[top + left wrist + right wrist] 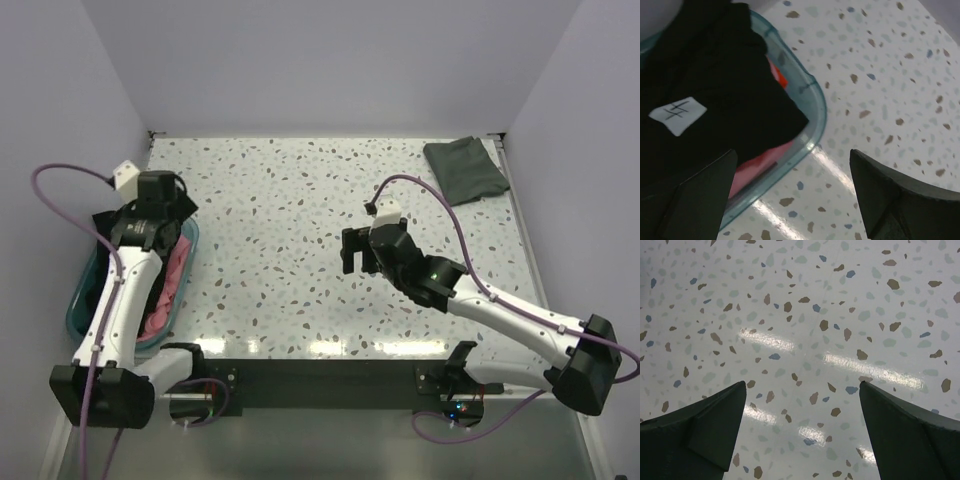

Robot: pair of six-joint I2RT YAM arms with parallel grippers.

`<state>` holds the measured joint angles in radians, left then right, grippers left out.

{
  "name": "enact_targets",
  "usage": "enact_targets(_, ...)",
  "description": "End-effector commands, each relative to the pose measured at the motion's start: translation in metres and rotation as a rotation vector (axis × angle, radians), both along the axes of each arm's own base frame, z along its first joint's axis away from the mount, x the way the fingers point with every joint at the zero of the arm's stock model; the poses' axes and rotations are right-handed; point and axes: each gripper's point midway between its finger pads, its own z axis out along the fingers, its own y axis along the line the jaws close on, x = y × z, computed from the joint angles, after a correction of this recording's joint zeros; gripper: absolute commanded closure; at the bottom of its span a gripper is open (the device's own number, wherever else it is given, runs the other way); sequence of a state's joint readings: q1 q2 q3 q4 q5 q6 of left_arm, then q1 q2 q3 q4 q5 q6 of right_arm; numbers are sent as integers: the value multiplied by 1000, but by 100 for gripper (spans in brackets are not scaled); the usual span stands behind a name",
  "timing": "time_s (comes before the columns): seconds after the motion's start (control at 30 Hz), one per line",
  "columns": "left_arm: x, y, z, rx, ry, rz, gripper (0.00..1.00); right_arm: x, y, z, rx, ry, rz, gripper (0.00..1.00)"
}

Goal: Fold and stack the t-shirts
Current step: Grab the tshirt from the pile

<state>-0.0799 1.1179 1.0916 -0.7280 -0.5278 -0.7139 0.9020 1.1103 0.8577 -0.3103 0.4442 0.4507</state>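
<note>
A translucent teal plastic tub (pixel 817 100) stands at the left edge of the white, brown-and-blue-speckled counter (pixel 290 200), beside the left arm. Most of the t-shirts are bundled inside it. A large black cloth t-shirt (pixel 715 75) lies on top, its small white neck label (pixel 677 115) facing up. Beneath its edge, a soft pink t-shirt (pixel 755 170) shows along the tub's wall on the counter side. A sliver of orange-red t-shirt (pixel 781 79) peeks out further along the same wall.

The left end effector (pixel 792 152) hangs over the tub with its dark fingers spread wide and nothing between them. One finger is over the black cloth and the other above the bare counter just outside the rim. From these views it is hard to say whether the finger over the cloth touches it or sits a little above it.

A dark grey-green t-shirt (pixel 465 168) lies by itself in the far right corner of the counter, well apart from the tub. It is folded flat into a fairly neat rectangle.

The right end effector (pixel 360 255) is over the middle of the counter, near neither shirt nor tub. Its fingers are parted and empty, and the wrist view shows only speckled surface between them.
</note>
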Motion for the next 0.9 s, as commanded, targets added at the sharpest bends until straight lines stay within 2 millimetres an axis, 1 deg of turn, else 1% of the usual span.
enact_targets(0.0, -24, 53, -13, -6, 33, 177, 0, 3, 12, 8, 40, -17, 34, 1)
enact_targets(0.03, -23, 59, -21, -13, 43, 190, 1, 2, 14, 7, 43, -15, 42, 1)
enact_targets(0.07, -19, 69, -21, -21, 24, 223, 1, 1, 16, 6, 45, -9, 49, 1)
enact_targets(0.1, -14, 71, -31, -37, 46, 233, 2, 2, 17, 3, 40, -2, 52, 1)
enact_targets(0.2, 2, 77, -41, -47, 45, 255, 4, 2, 19, 1, 29, 9, 62, 1)
enact_targets(0.23, 7, 78, -52, -60, 72, 265, 4, 2, 19, -1, 23, 12, 62, 1)
enact_targets(0.27, 9, 80, -57, -67, 80, 272, 6, 2, 19, -1, 21, 11, 64, 1)
enact_targets(0.3, 12, 81, -68, -74, 109, 278, 7, 2, 18, -2, 17, 13, 63, 1)
enact_targets(0.33, 12, 80, -75, -85, 118, 283, 8, 2, 17, -1, 19, 10, 62, 1)
enact_targets(0.4, 14, 79, -88, -108, 135, 284, 13, 1, 16, -1, 20, 9, 62, 1)
enact_targets(0.43, 12, 79, -96, -118, 141, 290, 16, 0, 15, 0, 28, 5, 60, 1)
enact_targets(0.47, 11, 80, -100, -122, 146, 296, 21, -1, 15, -2, 26, 5, 63, 1)
enact_targets(0.53, 6, 81, -110, -121, 164, 298, 27, -2, 14, -2, 32, 6, 64, 1)
enact_targets(0.57, 5, 84, -112, -121, 161, 305, 36, -3, 14, 0, 38, 2, 65, 1)
enact_targets(0.63, 0, 87, -117, -132, 172, 308, 49, -3, 14, 2, 38, -2, 69, 1)
enact_targets(0.67, 0, 88, -115, -138, 169, 305, 65, -4, 14, 4, 41, -7, 74, 1)
enact_targets(0.73, 0, 89, -101, -125, 133, 288, 80, -4, 13, 6, 37, -7, 75, 1)
enact_targets(0.77, -1, 90, -93, -111, 119, 284, 92, -4, 13, 10, 39, -14, 76, 1)
enact_targets(0.8, 0, 94, -74, -84, 79, 277, 98, -5, 12, 10, 34, -10, 79, 1)
enact_targets(0.83, -2, 94, -65, -73, 68, 274, 100, -5, 12, 12, 36, -12, 82, 1)
enact_targets(0.87, -3, 94, -49, -62, 31, 267, 100, -5, 13, 14, 38, -16, 84, 1)
